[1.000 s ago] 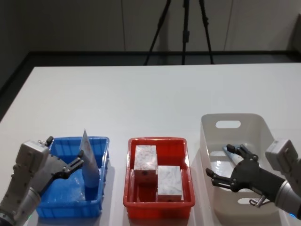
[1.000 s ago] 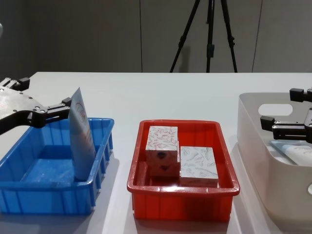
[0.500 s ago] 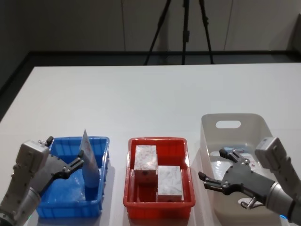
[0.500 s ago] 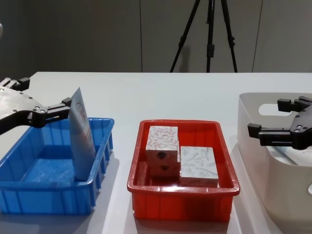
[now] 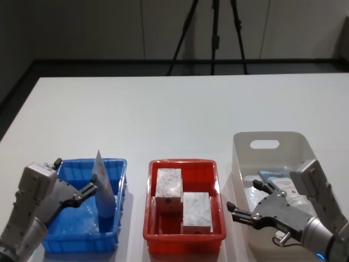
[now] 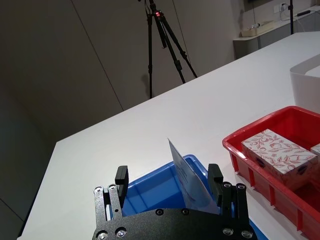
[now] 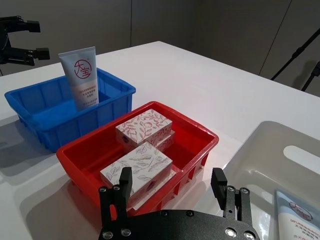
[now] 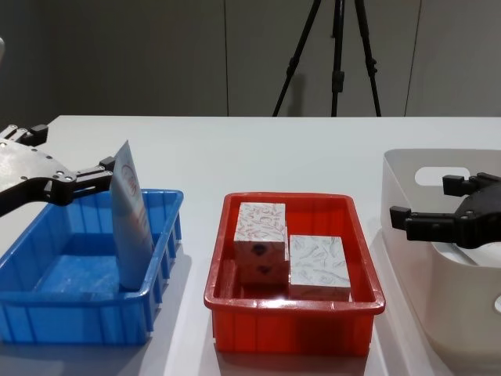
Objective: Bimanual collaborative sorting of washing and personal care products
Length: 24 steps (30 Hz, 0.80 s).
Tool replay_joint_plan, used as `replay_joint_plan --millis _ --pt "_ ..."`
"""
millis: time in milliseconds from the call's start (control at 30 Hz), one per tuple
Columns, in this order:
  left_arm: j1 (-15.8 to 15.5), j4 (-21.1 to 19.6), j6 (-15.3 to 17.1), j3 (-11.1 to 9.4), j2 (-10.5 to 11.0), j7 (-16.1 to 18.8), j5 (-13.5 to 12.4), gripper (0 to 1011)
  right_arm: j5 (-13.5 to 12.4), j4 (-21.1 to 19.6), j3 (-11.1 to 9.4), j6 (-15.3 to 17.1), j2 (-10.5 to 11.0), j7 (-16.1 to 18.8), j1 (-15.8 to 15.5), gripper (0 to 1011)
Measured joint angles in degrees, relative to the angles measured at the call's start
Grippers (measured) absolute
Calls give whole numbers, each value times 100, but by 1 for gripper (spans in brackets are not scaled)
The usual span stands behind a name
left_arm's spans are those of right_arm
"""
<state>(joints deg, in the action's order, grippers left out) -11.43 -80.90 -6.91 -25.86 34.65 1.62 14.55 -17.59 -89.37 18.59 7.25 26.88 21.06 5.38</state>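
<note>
A pale-blue tube (image 5: 102, 195) (image 8: 131, 227) (image 7: 80, 77) with a red circle logo stands upright at the right side of the blue bin (image 5: 76, 225) (image 8: 78, 323). My left gripper (image 5: 75, 176) (image 8: 70, 149) (image 6: 167, 172) hangs open over that bin, one fingertip close beside the tube's top. Two stacks of white boxes with a red or grey leafy pattern (image 5: 169, 183) (image 5: 196, 210) (image 8: 261, 233) (image 7: 144, 127) lie in the red bin (image 5: 182, 236) (image 8: 290, 329). My right gripper (image 5: 244, 196) (image 8: 427, 200) (image 7: 171, 174) is open and empty over the left wall of the white bin (image 5: 294, 135) (image 8: 407, 262). Another pale-blue product (image 5: 278, 177) (image 7: 295, 220) lies inside that bin.
The three bins stand in a row along the table's near edge: blue at the left, red in the middle, white at the right. The white tabletop (image 5: 174, 109) stretches away behind them. A black tripod (image 5: 215, 33) stands beyond the far edge.
My right gripper has moved left and nearer, from over the white bin's inside to over its left wall, uncovering the product lying in it. The left gripper and the tube stayed still.
</note>
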Motion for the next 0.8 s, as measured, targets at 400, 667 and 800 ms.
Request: replay_joint_plan --millis 400,667,800 --pt "0 0 0 0 0 0 0 1001 -49 -75 22 335 -201 -66 -35 1001" --pt "0 0 0 0 0 0 0 1001 -122 -146 0 654 -364 -283 -102 1001" --pt "0 0 0 0 0 0 0 1002 -122 -149 16 739 -443 -343 -103 1001"
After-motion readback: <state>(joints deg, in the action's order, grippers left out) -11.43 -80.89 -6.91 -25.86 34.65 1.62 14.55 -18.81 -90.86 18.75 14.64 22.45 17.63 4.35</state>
